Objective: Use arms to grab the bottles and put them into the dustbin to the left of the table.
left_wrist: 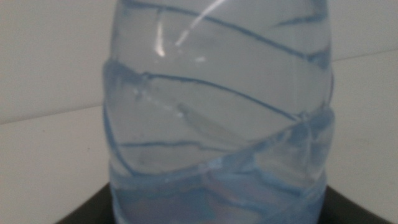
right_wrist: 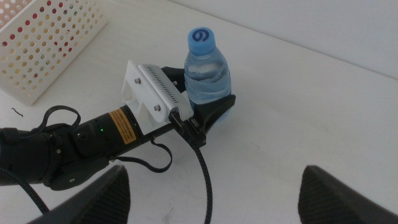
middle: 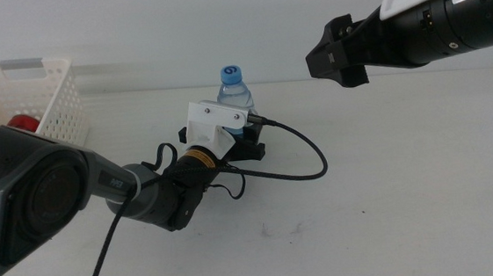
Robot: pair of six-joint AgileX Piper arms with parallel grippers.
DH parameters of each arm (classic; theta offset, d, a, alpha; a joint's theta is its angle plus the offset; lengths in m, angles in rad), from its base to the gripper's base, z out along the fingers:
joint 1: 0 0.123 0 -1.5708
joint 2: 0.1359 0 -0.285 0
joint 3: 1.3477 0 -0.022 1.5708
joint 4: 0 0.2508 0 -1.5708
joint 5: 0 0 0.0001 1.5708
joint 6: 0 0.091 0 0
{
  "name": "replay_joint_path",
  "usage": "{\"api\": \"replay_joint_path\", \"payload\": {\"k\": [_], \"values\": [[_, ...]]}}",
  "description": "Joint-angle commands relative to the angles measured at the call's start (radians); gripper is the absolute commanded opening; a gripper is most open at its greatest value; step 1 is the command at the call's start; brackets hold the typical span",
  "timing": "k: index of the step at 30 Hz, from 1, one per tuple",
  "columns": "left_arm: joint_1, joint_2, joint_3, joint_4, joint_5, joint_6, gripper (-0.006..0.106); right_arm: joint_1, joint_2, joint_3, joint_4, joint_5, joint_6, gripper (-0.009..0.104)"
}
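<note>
My left claw (middle: 245, 140) is clamped around the water bottle (middle: 233, 88), which stands upright mid-surface (middle: 392, 197). My right claw (middle: 335, 58) hangs released above, well apart. The dustbin (middle: 45, 96) sits far left, something red (middle: 21, 122) inside.

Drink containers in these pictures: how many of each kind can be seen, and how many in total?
Water bottle: 1, on the table, left gripper around it.
Red can: 1, in the dustbin.
Total: 2.
</note>
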Motion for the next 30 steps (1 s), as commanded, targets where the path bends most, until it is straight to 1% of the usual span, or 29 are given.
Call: {"api": "replay_joint_path", "payload": {"k": [1, 3, 6, 7, 9, 14, 16, 17, 18, 19, 21, 22, 23, 27, 30], "values": [[0.014, -0.024, 0.002, 0.017, -0.033, -0.019, 0.059, 0.001, -0.005, 0.007, -0.006, -0.005, -0.003, 0.091], [0.019, -0.089, 0.036, 0.054, 0.033, -0.056, 0.037, 0.001, -0.005, 0.007, -0.006, -0.005, -0.003, 0.091], [0.018, -0.258, 0.114, 0.078, 0.197, -0.059, 0.001, 0.001, -0.005, 0.007, -0.006, -0.005, -0.003, 0.091], [0.018, -0.318, 0.135, 0.104, 0.271, -0.048, -0.002, 0.001, -0.005, 0.007, -0.006, -0.005, -0.003, 0.091], [0.018, -0.419, 0.159, 0.135, 0.418, -0.053, -0.002, 0.001, -0.005, 0.007, -0.006, -0.005, -0.003, 0.091], [0.018, -0.651, 0.164, 0.121, 0.763, -0.071, -0.002, 0.001, -0.005, 0.007, -0.006, -0.005, -0.003, 0.091], [0.031, -0.741, 0.137, 0.079, 0.93, -0.068, -0.002, 0.001, -0.005, 0.007, -0.006, -0.005, -0.003, 0.091], [0.054, -0.78, 0.105, 0.036, 1.057, -0.037, -0.002, 0.001, -0.005, 0.007, -0.006, -0.005, -0.003, 0.091], [0.083, -0.805, 0.07, -0.005, 1.165, 0.019, -0.002, 0.001, -0.005, 0.007, -0.006, -0.005, -0.003, 0.091], [0.13, -0.828, 0.021, -0.069, 1.294, 0.111, -0.002, 0.001, -0.005, 0.007, -0.006, -0.005, -0.003, 0.091], [0.252, -0.841, -0.089, -0.205, 1.51, 0.32, -0.002, 0.001, -0.005, 0.007, -0.006, -0.005, -0.003, 0.091], [0.316, -0.839, -0.143, -0.253, 1.593, 0.398, -0.002, 0.001, -0.005, 0.007, -0.006, -0.005, -0.003, 0.091], [0.375, -0.832, -0.192, -0.27, 1.662, 0.444, -0.002, 0.001, -0.005, 0.007, -0.006, -0.005, -0.003, 0.091], [0.569, -0.78, -0.331, -0.24, 1.826, 0.455, -0.002, 0.001, -0.005, 0.007, -0.006, -0.005, -0.003, 0.091], [0.666, -0.736, -0.372, -0.24, 1.831, 0.455, -0.002, 0.001, -0.005, 0.007, -0.006, -0.005, -0.003, 0.091]]}}
